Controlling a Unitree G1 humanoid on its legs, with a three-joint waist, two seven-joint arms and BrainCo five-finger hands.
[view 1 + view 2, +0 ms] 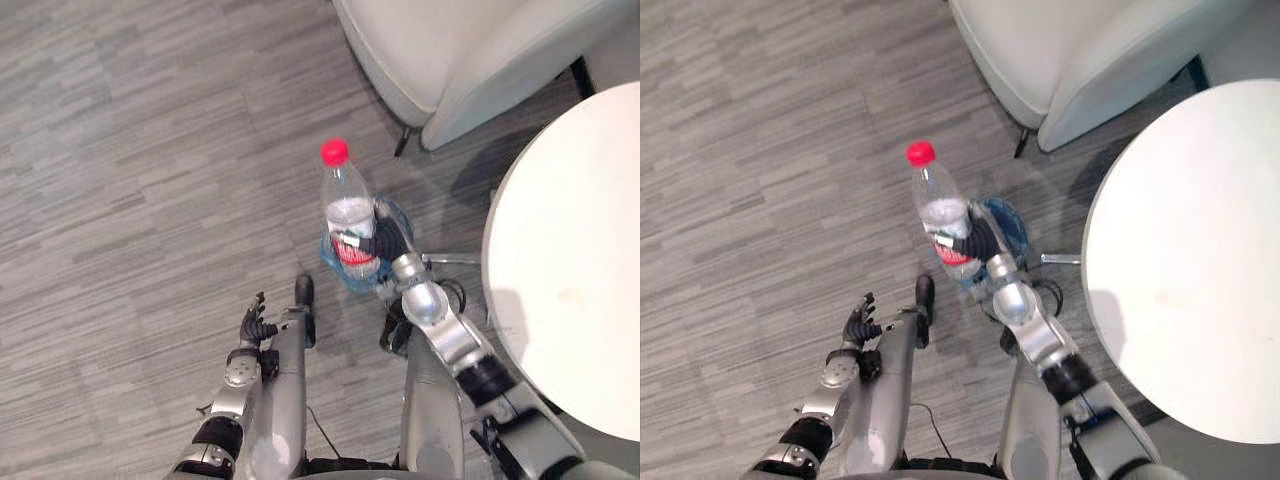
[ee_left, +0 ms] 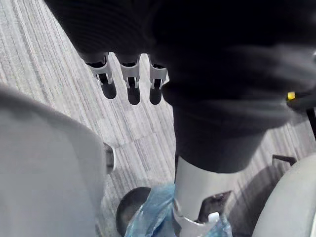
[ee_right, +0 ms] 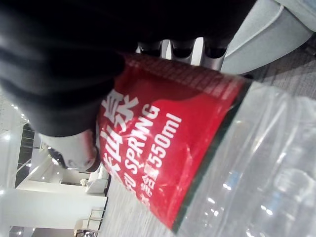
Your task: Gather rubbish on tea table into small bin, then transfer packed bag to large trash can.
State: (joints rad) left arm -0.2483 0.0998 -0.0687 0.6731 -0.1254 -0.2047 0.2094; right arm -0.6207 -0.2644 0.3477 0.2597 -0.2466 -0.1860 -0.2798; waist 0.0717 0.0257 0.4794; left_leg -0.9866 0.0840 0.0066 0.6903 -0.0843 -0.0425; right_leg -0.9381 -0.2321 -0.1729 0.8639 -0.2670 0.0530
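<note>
The clear plastic bottle [image 1: 345,205] with a red cap stands upright in the right hand [image 1: 388,240], whose fingers wrap its red label. Below it, the blue-lined small bin [image 1: 1012,228] sits on the floor beside the round white table [image 1: 570,260]. The left hand [image 1: 255,325] hangs low, fingers relaxed and holding nothing.

Grey striped carpet [image 1: 150,150] runs right across the scene. Up top, a pale grey upholstered armchair [image 1: 450,50], one dark leg [image 1: 401,143] showing beneath it, its shadow falling on the carpet. Over on the right, a round white table [image 1: 570,250], its top brightly lit.
</note>
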